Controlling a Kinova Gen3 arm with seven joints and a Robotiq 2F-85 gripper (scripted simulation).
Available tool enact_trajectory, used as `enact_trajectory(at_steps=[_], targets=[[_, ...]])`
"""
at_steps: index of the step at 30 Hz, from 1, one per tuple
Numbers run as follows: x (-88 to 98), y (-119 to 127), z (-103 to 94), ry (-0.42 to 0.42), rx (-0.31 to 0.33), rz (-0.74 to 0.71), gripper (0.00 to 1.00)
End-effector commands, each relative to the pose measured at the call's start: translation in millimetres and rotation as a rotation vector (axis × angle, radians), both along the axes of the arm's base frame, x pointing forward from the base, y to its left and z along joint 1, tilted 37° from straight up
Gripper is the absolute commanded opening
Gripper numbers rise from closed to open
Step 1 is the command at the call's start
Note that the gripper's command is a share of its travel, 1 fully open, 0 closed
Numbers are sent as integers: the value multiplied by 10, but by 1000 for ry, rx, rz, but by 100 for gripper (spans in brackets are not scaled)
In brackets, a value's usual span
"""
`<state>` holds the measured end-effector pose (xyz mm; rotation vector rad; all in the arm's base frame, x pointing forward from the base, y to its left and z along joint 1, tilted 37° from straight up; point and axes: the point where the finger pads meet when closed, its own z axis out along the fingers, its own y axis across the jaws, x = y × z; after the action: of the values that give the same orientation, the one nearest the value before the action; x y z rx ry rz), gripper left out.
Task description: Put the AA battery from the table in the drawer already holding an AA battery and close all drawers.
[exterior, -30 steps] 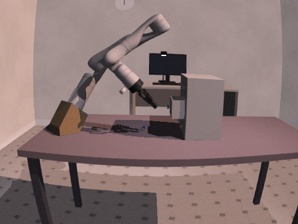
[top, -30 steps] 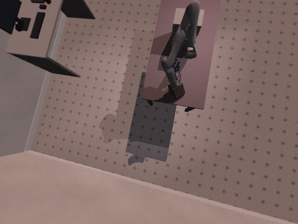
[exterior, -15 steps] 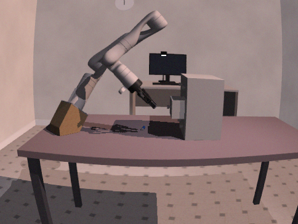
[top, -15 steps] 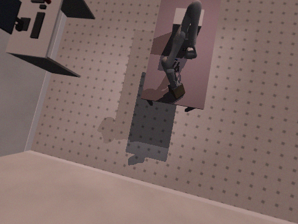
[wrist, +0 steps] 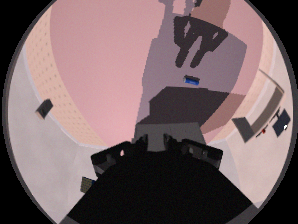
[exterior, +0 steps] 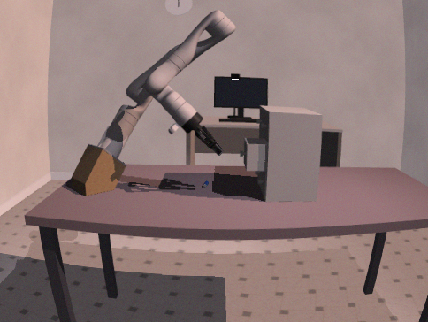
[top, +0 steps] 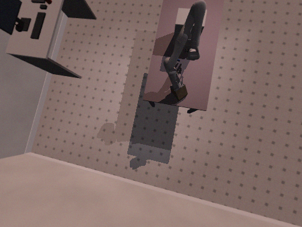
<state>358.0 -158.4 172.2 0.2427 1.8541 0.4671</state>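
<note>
The AA battery, blue with a pale end, lies on the table in front of the chest. The grey chest stands upright. One drawer sticks out of its front about halfway up, roughly level, with a small knob on its face. Its inside and any battery in it are hidden. My gripper is partly open and empty, tilted down toward the chest. Its tips are a short way in front of the knob, high above the table and apart from the drawer.
The orange-brown arm base stands at the table's left end. The chest and drawer cast a dark shadow beside the battery. A desk with a monitor stands behind the table, apart from it.
</note>
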Motion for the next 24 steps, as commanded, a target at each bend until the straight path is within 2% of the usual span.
enact_trajectory(at_steps=[1,24], targets=[[-38,-52,20,-3,-8,-32,33],[-216,-51,13,-2,-6,-26,33]])
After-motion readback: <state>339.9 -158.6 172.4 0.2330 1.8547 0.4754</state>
